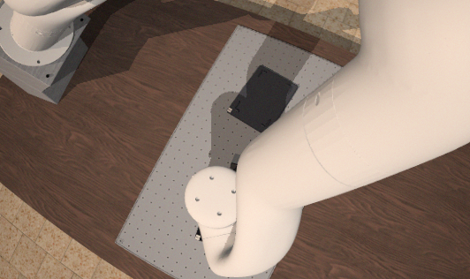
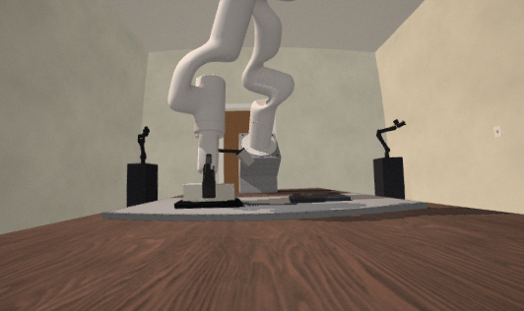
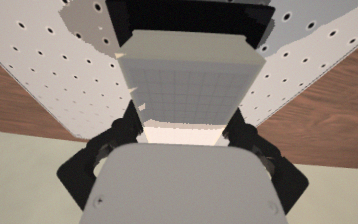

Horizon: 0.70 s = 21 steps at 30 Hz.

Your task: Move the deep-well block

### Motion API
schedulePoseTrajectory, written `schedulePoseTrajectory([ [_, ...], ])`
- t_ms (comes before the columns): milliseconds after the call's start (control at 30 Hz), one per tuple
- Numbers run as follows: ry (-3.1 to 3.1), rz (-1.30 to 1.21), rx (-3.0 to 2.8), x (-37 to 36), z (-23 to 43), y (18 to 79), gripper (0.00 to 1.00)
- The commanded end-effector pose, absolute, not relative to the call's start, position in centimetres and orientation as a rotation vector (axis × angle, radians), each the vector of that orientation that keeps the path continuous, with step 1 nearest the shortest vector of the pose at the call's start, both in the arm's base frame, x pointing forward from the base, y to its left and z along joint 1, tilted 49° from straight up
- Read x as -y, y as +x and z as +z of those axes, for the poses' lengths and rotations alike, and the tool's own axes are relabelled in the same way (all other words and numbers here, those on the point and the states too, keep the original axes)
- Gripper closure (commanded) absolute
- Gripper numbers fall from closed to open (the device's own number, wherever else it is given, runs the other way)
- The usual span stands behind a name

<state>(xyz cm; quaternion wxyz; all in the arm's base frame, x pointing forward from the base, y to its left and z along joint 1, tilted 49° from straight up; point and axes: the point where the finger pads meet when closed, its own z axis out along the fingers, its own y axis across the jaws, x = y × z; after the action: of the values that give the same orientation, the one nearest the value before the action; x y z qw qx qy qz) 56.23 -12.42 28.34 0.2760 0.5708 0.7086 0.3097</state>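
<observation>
The white deep-well block (image 2: pixel 200 191) stands upright at plate nest N2 (image 2: pixel 208 203), the black plate on the left in the exterior view. I cannot tell if it is fully down. My gripper (image 2: pixel 208 183) comes straight down and is shut on the block. In the wrist view the gripper (image 3: pixel 185 131) has a black finger on each side of the block (image 3: pixel 190 75), with the nest (image 3: pixel 190 20) below. In the top view my arm hides the block; only a corner of N2 (image 1: pixel 199 234) shows. Nest N1 (image 1: pixel 263 98) is empty; it also shows in the exterior view (image 2: pixel 321 198).
Both nests sit on a grey perforated baseplate (image 1: pixel 164 194) on a wooden table. The arm's base (image 1: pixel 36 40) stands on a grey block at the table's corner. Two black camera stands (image 2: pixel 142 183) (image 2: pixel 388 176) flank the baseplate.
</observation>
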Motion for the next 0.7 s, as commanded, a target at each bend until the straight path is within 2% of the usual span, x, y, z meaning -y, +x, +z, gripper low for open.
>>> schedulePoseTrajectory([
  [0, 1.533, 0.832, -1.903, 12.44, 28.36, 56.27, 1.00],
  [133, 1.533, 0.832, -1.903, 12.43, 28.33, 56.31, 1.00],
  [167, 1.533, 0.832, -1.903, 12.42, 28.31, 56.34, 0.00],
  [667, 1.533, 0.832, -1.903, 12.43, 28.31, 56.34, 0.00],
])
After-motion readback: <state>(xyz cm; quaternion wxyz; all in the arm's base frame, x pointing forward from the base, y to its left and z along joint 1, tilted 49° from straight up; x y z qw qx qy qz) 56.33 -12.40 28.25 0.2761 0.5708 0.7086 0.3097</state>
